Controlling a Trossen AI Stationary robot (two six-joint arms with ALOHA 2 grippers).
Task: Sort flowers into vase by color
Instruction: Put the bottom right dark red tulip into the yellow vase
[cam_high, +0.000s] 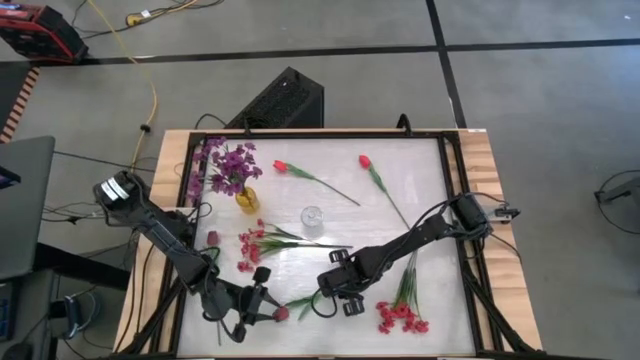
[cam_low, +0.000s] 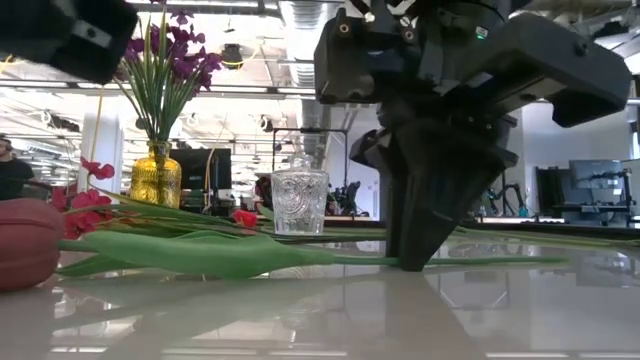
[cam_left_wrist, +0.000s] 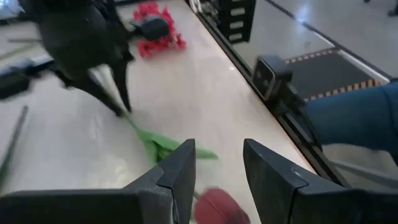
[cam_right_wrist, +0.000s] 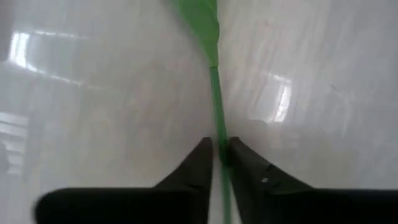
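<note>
black box (cam_high: 283, 100) behind table; yellow cable (cam_high: 150, 90) on floor; red case (cam_high: 40, 30)

The table (cam_high: 430, 160) has a pale glossy top framed by bare wood strips on its left and right edges. At its far left stands a yellow vase (cam_high: 247, 199) holding purple blossom sprays (cam_high: 228, 165). A clear glass vase (cam_high: 312, 220) stands near the middle. Two red tulips lie at the far side, one left of centre (cam_high: 283, 167) and one right of it (cam_high: 365, 161). A red-pink spray (cam_high: 255, 245) lies left of the glass, another red-pink spray (cam_high: 400, 318) at the near right. A dark maroon tulip (cam_high: 283, 313) lies at the near edge, its green stem (cam_low: 300, 256) flat on the top.
</note>
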